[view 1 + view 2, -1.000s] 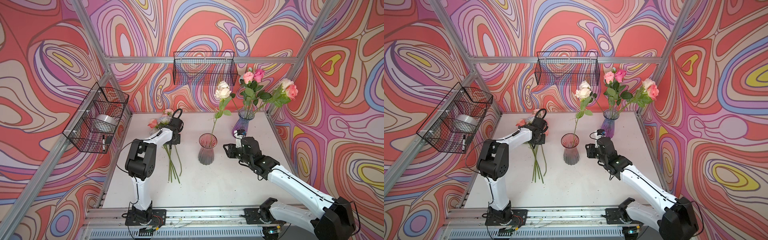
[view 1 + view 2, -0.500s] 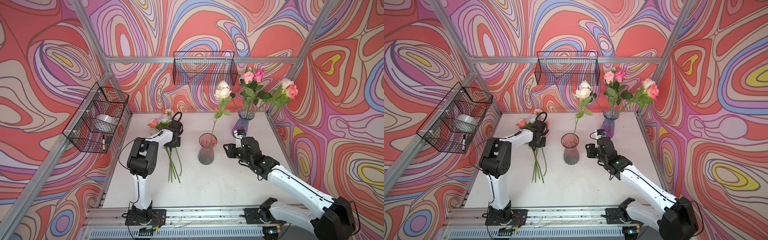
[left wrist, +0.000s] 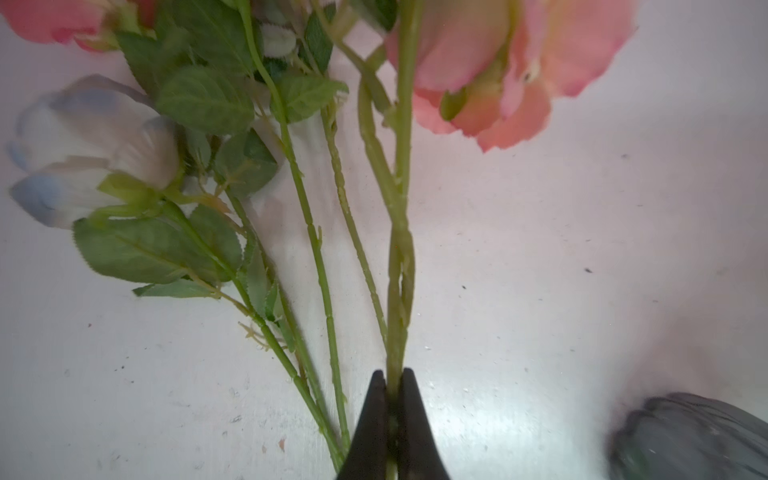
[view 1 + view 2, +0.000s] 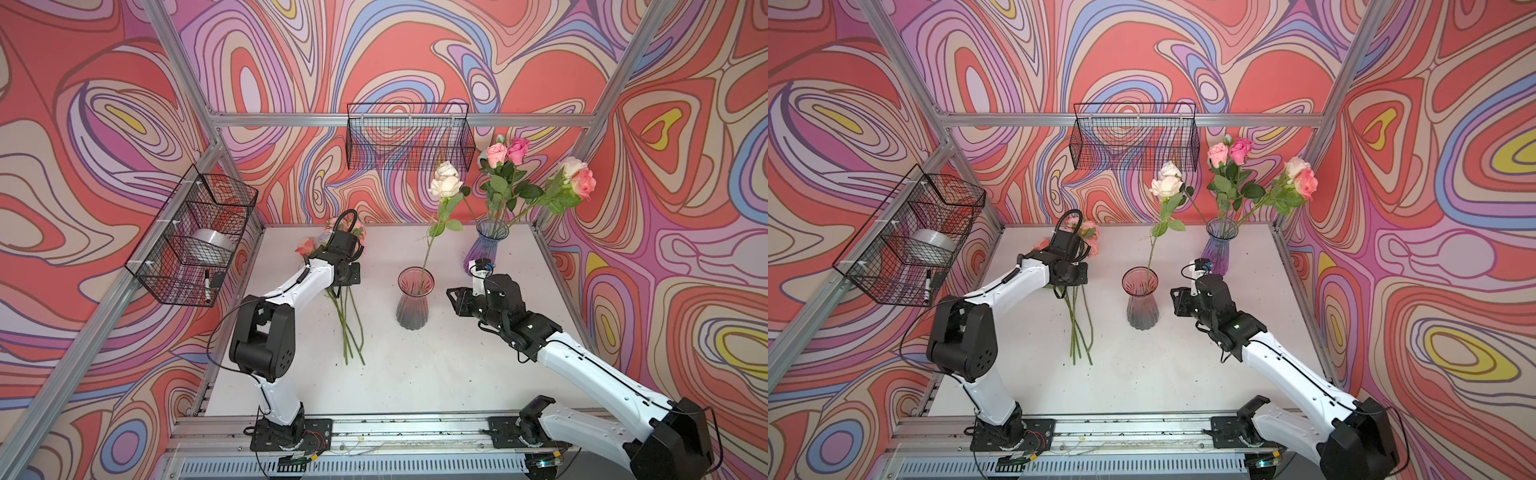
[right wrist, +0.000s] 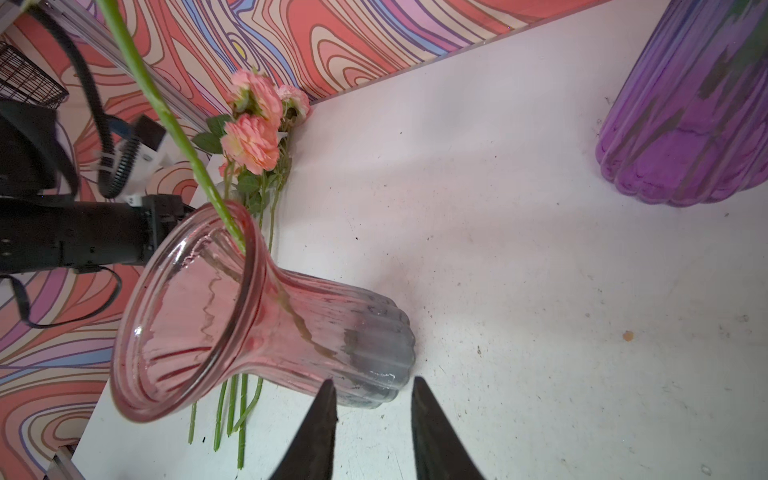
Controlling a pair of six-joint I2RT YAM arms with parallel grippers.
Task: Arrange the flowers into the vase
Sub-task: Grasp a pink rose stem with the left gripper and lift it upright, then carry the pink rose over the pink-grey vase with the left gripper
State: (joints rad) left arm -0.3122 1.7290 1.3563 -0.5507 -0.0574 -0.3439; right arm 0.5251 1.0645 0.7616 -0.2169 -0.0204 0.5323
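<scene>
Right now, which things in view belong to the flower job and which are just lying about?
Job: loose flowers on the table; coral flower stem in the shut left claw; open right claw beside the pink vase; white roses in it; purple vase with pink roses.
Bystanders: back wire basket; side wire basket holding tape roll and marker.

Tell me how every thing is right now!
left gripper: shut on pink flower stem.
right gripper: open, empty, beside pink vase.
pink vase: upright, holds one white rose stem.
purple vase: upright, holds several roses.
loose flowers: lying on table.
</scene>
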